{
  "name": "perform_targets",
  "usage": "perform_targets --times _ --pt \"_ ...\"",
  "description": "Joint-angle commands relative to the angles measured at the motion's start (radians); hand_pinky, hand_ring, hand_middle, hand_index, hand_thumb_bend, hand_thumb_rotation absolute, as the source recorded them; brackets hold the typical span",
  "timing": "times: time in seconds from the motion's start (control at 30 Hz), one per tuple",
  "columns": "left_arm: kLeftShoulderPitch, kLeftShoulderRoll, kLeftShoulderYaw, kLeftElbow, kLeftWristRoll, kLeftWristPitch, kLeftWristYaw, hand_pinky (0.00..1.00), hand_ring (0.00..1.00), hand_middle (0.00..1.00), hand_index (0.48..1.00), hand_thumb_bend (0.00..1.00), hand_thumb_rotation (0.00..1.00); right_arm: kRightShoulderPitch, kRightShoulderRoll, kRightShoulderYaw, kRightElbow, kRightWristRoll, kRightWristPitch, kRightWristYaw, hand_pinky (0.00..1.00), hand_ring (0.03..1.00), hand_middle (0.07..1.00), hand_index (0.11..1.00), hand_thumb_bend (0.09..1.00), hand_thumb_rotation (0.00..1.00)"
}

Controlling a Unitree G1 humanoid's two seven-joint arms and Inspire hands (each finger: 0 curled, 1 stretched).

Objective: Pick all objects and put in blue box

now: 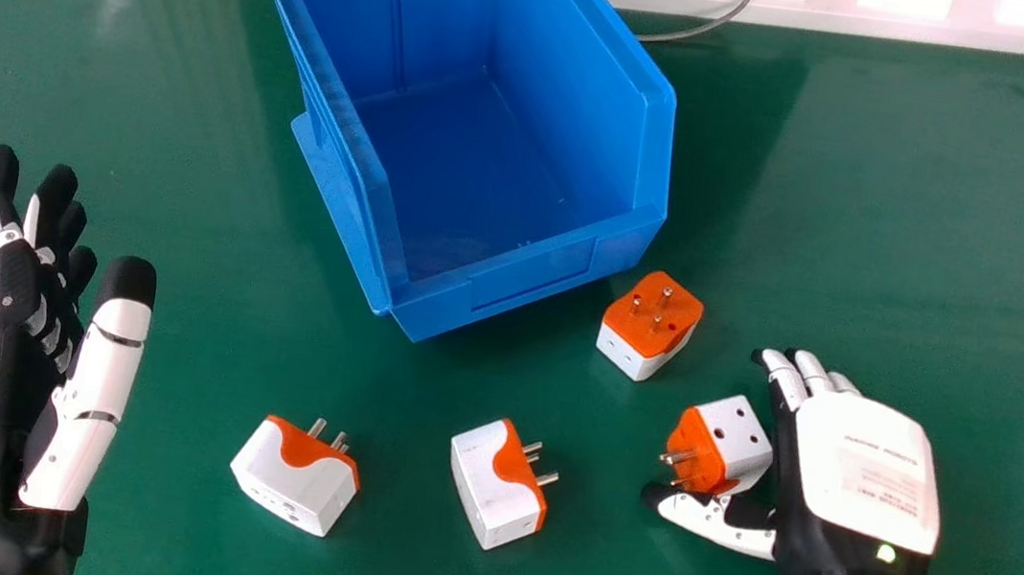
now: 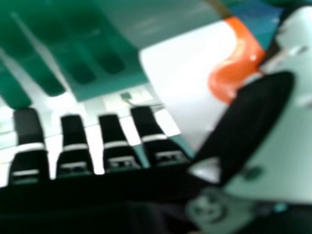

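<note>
The right hand [image 1: 868, 463] is resting unclenched, a boxy white-and-orange plastic plug adapter [image 1: 738, 444] sitting between its thumb and fingers above the green desk [image 1: 866, 222]. Gripping well is probably requiring even pressure on the smooth sides, clear of the metal pins, before lifting towards the open blue plastic box [image 1: 533, 275]. The left hand [image 1: 5, 423] is idling, released, at the head view's left.
</note>
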Motion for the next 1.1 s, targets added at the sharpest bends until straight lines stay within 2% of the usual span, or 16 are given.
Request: perform_targets --times 0.0,0.07,0.1,0.17,0.2,0.27,0.33,0.43,0.5,0.53,0.57,0.6,0.67,0.83,0.97,1.07 --pt "0.006 0.009 0.005 -0.027 -0.004 0.000 0.001 1.00 1.00 1.00 0.977 0.43 0.67 -0.006 0.000 0.008 0.035 0.017 -0.005 0.001 0.58 0.682 0.734 0.725 0.603 0.25" --pt "0.007 0.008 0.006 -0.031 -0.001 0.004 0.002 1.00 1.00 1.00 0.977 0.44 0.67 -0.009 0.010 -0.010 0.045 0.079 -0.040 -0.004 0.40 0.484 0.526 0.586 0.544 0.08" --pt "0.008 0.008 0.006 -0.033 0.000 0.005 0.003 1.00 1.00 1.00 0.976 0.44 0.67 -0.011 0.012 -0.016 0.048 0.106 -0.053 0.002 0.34 0.408 0.465 0.548 0.528 0.04" --pt "0.009 0.008 0.006 -0.037 0.001 0.008 0.003 1.00 1.00 1.00 0.976 0.44 0.67 -0.018 0.007 -0.019 0.051 0.139 -0.064 0.023 0.27 0.333 0.428 0.531 0.515 0.01" --pt "0.010 0.009 0.007 -0.040 0.001 0.011 0.003 1.00 1.00 1.00 0.977 0.44 0.67 -0.022 0.006 -0.021 0.051 0.154 -0.063 0.037 0.26 0.336 0.433 0.536 0.510 0.01" --pt "0.010 0.010 0.007 -0.043 -0.006 0.016 0.000 1.00 1.00 1.00 0.981 0.43 0.67 -0.030 0.009 -0.027 0.051 0.186 -0.059 0.058 0.21 0.283 0.418 0.534 0.504 0.01" --pt "0.009 0.010 0.007 -0.045 -0.008 0.020 0.000 1.00 1.00 1.00 0.982 0.43 0.67 -0.036 0.017 -0.037 0.048 0.217 -0.052 0.080 0.16 0.226 0.457 0.496 0.510 0.01" --pt "0.004 0.011 0.007 -0.044 -0.010 0.021 -0.001 1.00 1.00 1.00 0.986 0.42 0.66 -0.044 0.019 -0.041 0.042 0.241 -0.044 0.102 0.17 0.253 0.471 0.489 0.511 0.01" --pt "0.002 0.013 0.009 -0.042 -0.007 0.019 -0.002 1.00 1.00 1.00 0.987 0.42 0.66 -0.046 0.022 -0.045 0.039 0.255 -0.047 0.104 0.18 0.258 0.473 0.488 0.510 0.01" --pt "0.001 0.013 0.009 -0.041 -0.010 0.019 -0.004 1.00 1.00 1.00 0.986 0.42 0.66 -0.046 0.021 -0.046 0.042 0.260 -0.058 0.099 0.20 0.287 0.477 0.490 0.510 0.00" --pt "0.000 0.014 0.009 -0.041 -0.002 0.019 -0.002 1.00 1.00 1.00 0.988 0.42 0.66 -0.047 0.026 -0.050 0.039 0.269 -0.055 0.099 0.21 0.302 0.478 0.490 0.511 0.00" --pt "-0.001 0.015 0.010 -0.041 0.000 0.018 -0.001 1.00 1.00 1.00 0.988 0.42 0.66 -0.047 0.029 -0.053 0.040 0.277 -0.064 0.091 0.22 0.317 0.480 0.491 0.511 0.00" --pt "-0.002 0.014 0.010 -0.044 -0.003 0.023 -0.001 1.00 1.00 1.00 0.984 0.42 0.66 -0.047 0.030 -0.054 0.044 0.284 -0.082 0.073 0.22 0.317 0.481 0.492 0.511 0.00" --pt "-0.003 0.013 0.010 -0.049 -0.013 0.031 -0.003 1.00 1.00 1.00 0.986 0.41 0.63 -0.051 0.039 -0.059 0.043 0.300 -0.095 0.045 0.18 0.270 0.477 0.493 0.511 0.00" --pt "-0.005 0.014 0.010 -0.050 -0.008 0.033 -0.002 1.00 1.00 1.00 0.982 0.41 0.63 -0.044 0.043 -0.061 0.002 0.288 -0.069 0.038 0.15 0.231 0.473 0.492 0.513 0.00" --pt "-0.007 0.014 0.009 -0.054 0.000 0.036 0.001 1.00 1.00 1.00 0.980 0.41 0.63 -0.029 0.030 -0.066 -0.032 0.292 -0.107 0.020 0.12 0.174 0.470 0.482 0.515 0.00"
